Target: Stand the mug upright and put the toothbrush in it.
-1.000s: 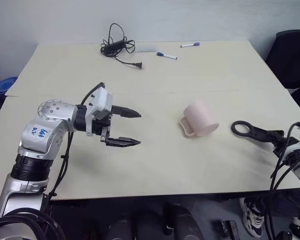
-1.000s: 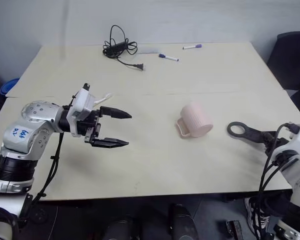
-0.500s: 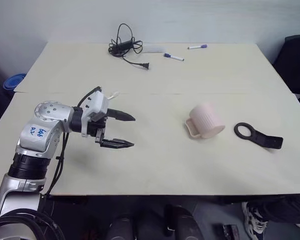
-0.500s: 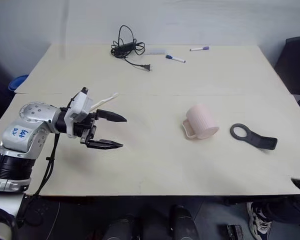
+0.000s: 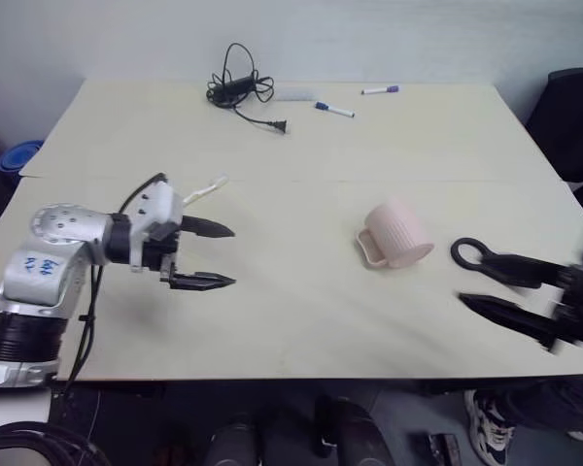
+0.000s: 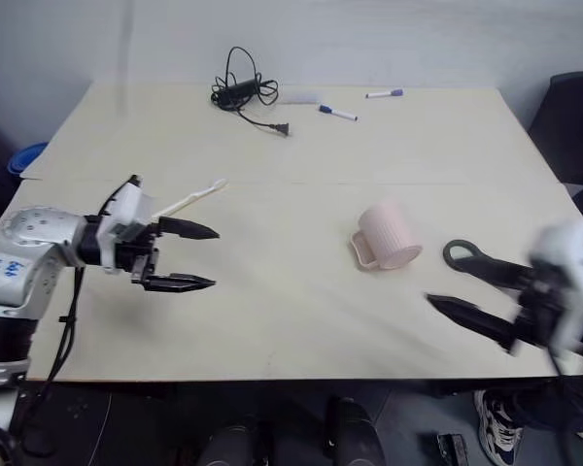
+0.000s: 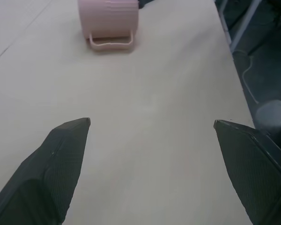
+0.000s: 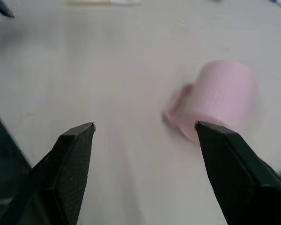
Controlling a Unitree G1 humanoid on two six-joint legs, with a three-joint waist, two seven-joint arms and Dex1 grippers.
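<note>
The pale pink ribbed mug (image 5: 396,233) lies tipped over right of the table's middle, its handle toward the left side. The slim cream toothbrush (image 6: 189,199) lies flat on the left half of the table. My left gripper (image 5: 231,256) hovers just in front of the toothbrush, open and empty, pointing across the table at the mug (image 7: 110,18). My right gripper (image 8: 145,125) comes in blurred from the right edge, open, with nothing between its fingers (image 6: 466,313). It points toward the mug (image 8: 220,98) and stands short of it.
A black ring-ended flat tool (image 5: 496,264) lies right of the mug, close to the right gripper. At the far edge lie a coiled black cable (image 5: 238,87) and two marker pens (image 5: 330,109). A dark chair (image 5: 573,107) stands off the table's right side.
The right gripper has swung up from the right edge in toward the mug, fast enough to blur. The left gripper has drawn back to the left, uncovering the toothbrush. The mug has not moved.
</note>
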